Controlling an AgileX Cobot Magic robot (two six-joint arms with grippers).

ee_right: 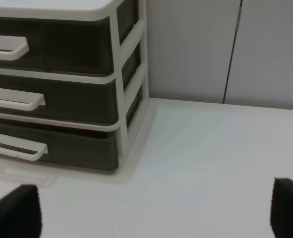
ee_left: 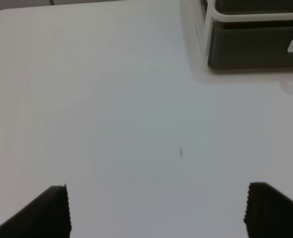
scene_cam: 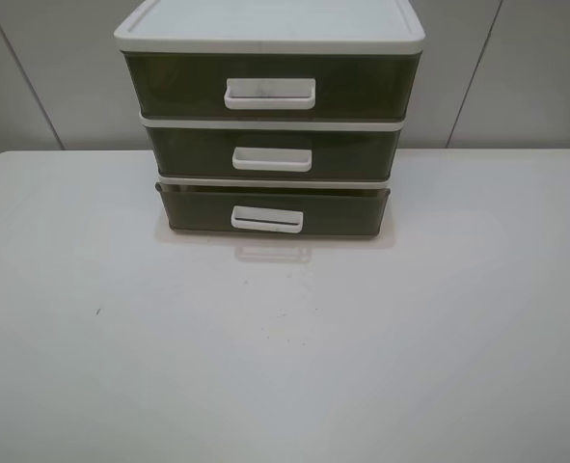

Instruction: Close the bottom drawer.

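A white-framed cabinet (scene_cam: 270,29) with three dark olive-brown drawers stands at the table's far middle. The bottom drawer (scene_cam: 342,214), with a white loop handle (scene_cam: 267,220), sticks out a little in front of the frame. It also shows in the left wrist view (ee_left: 250,47) and the right wrist view (ee_right: 72,146). Neither arm shows in the exterior high view. My left gripper (ee_left: 158,210) is open over bare table, well short of the cabinet. My right gripper (ee_right: 151,208) is open and empty, well short of the cabinet.
The middle drawer (scene_cam: 352,151) and the top drawer (scene_cam: 362,85) sit flush in the frame. The white table (scene_cam: 285,347) stretches in front of the cabinet. A grey panelled wall (ee_right: 235,49) stands behind it.
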